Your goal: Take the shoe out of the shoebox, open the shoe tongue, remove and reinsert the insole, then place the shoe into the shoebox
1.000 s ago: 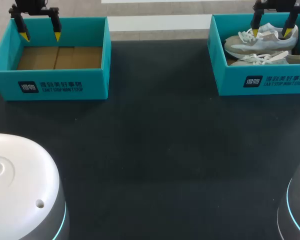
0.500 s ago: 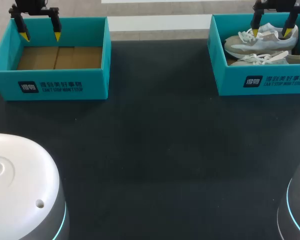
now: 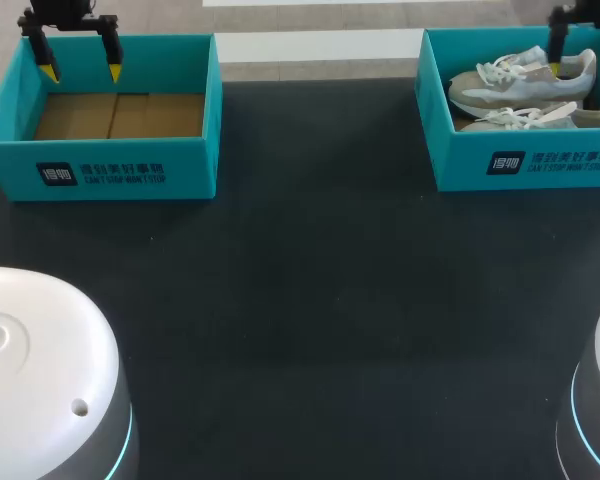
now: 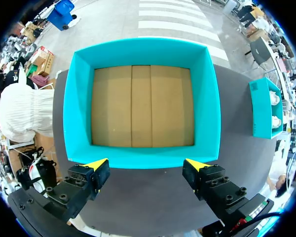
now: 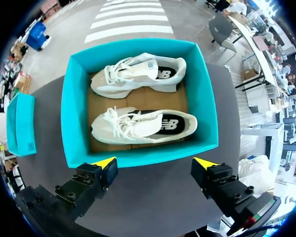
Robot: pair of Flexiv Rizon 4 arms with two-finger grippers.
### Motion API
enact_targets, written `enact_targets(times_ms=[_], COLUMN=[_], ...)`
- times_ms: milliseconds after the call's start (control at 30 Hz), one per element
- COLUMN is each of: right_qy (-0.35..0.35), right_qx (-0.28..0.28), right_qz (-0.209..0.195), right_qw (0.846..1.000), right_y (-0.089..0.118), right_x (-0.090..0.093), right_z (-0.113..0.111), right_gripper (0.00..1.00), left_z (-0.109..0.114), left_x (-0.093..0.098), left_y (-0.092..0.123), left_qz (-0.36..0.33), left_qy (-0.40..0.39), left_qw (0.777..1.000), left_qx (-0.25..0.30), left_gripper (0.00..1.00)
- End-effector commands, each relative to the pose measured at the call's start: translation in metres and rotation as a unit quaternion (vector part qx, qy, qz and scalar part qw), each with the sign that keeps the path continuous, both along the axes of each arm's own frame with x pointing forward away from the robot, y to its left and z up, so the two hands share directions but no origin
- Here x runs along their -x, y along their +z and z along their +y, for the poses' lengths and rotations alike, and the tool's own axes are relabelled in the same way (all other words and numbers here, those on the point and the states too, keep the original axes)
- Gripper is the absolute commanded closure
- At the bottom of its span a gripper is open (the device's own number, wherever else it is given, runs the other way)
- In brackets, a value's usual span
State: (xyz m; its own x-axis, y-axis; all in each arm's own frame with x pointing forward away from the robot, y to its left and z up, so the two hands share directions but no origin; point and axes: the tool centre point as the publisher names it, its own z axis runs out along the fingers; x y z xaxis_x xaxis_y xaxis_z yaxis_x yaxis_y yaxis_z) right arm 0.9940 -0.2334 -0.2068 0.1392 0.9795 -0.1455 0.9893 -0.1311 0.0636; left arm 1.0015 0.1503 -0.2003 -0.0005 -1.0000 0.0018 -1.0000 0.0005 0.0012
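Note:
Two beige-and-white shoes sit upright in the teal shoebox (image 3: 450, 130) at the table's far right: one at the back (image 3: 515, 88) (image 5: 138, 74), one at the front (image 3: 545, 117) (image 5: 143, 126). My right gripper (image 3: 587, 52) (image 5: 155, 163) hangs open above the box's far right part, touching neither shoe. A second teal box (image 3: 100, 170) (image 4: 79, 108) at the far left holds only its cardboard floor. My left gripper (image 3: 80, 70) (image 4: 147, 165) hovers open over that box's back left part with nothing between its fingers.
The dark table (image 3: 310, 300) stretches between and in front of the two boxes. White arm bases fill the near left corner (image 3: 40, 380) and the near right corner (image 3: 595, 410). Each wrist view shows the other box off to the side.
My right gripper has shifted to the right over the shoebox, so one finger now sits at the head view's edge. The left arm, the boxes and the shoes have not moved.

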Motion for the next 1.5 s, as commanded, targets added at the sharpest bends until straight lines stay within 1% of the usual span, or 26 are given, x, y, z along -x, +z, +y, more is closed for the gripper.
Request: enact_targets(times_ms=[33, 67, 233, 300, 367, 400, 433, 467, 500, 667, 767, 867, 967, 1133, 1267, 1367, 1500], right_qy=[-0.009, -0.008, -0.012, -0.020, -0.019, -0.019, -0.024, -0.025, -0.029, -0.041, -0.045, -0.045, -0.048, -0.047, -0.046, -0.047, -0.048], right_qx=[0.011, 0.015, 0.022, 0.012, 0.020, 0.018, 0.017, 0.019, 0.018, 0.023, 0.021, 0.021, 0.021, 0.017, 0.015, 0.013, 0.013], right_qz=[-0.013, -0.021, -0.022, -0.022, -0.020, -0.021, -0.023, -0.021, -0.021, -0.018, -0.017, -0.015, -0.013, -0.013, -0.010, -0.009, -0.012], right_qw=[1.000, 1.000, 0.999, 1.000, 0.999, 0.999, 0.999, 0.999, 0.999, 0.999, 0.999, 0.999, 0.999, 0.999, 0.999, 0.999, 0.999], right_y=[-0.011, -0.013, -0.026, -0.034, -0.041, -0.045, -0.047, -0.052, -0.055, -0.068, -0.075, -0.080, -0.086, -0.095, -0.103, -0.111, -0.122], right_x=[0.004, 0.003, -0.003, -0.005, -0.006, -0.008, -0.009, -0.011, -0.013, -0.025, -0.030, -0.034, -0.035, -0.037, -0.037, -0.038, -0.038], right_z=[-0.014, -0.018, -0.035, -0.043, -0.049, -0.052, -0.055, -0.059, -0.063, -0.076, -0.081, -0.085, -0.089, -0.093, -0.096, -0.098, -0.100], right_gripper=[0.00, 0.00, 0.00, 0.00, 0.00, 0.16, 0.28, 0.51, 0.53, 0.55, 0.58, 0.58, 0.57, 0.52, 0.51, 0.53, 0.49], left_z=[0.000, 0.000, 0.000, 0.000, 0.000, 0.000, 0.000, 0.000, 0.000, 0.000, 0.000, 0.000, 0.000, 0.000, 0.000, 0.000, 0.000], left_x=[0.001, 0.001, 0.001, 0.001, 0.001, 0.001, 0.001, 0.001, 0.001, 0.001, 0.001, 0.001, 0.001, 0.001, 0.001, 0.001, 0.001], left_y=[0.000, 0.000, 0.000, 0.000, 0.000, 0.000, 0.000, 0.000, 0.000, 0.000, 0.000, 0.000, 0.000, 0.000, 0.000, 0.000, 0.000], left_qz=[0.000, 0.000, 0.000, 0.000, 0.000, 0.000, 0.000, 0.000, 0.000, 0.000, 0.000, 0.000, 0.000, 0.000, 0.000, 0.000, 0.000], left_qy=[0.000, 0.000, 0.000, 0.000, 0.000, 0.000, 0.000, 0.000, 0.000, 0.000, 0.000, 0.000, 0.000, 0.000, 0.000, 0.000, 0.000], left_qw=[1.000, 1.000, 1.000, 1.000, 1.000, 1.000, 1.000, 1.000, 1.000, 1.000, 1.000, 1.000, 1.000, 1.000, 1.000, 1.000, 1.000], left_qx=[-0.001, -0.001, -0.001, -0.001, -0.001, -0.001, -0.001, -0.001, -0.001, -0.001, -0.001, -0.001, -0.001, -0.001, -0.001, -0.001, -0.001], left_gripper=[0.00, 0.00, 0.00, 0.00, 0.00, 0.00, 0.00, 0.00, 0.00, 0.00, 0.00, 0.00, 0.00, 0.00, 0.00, 0.00, 0.00])
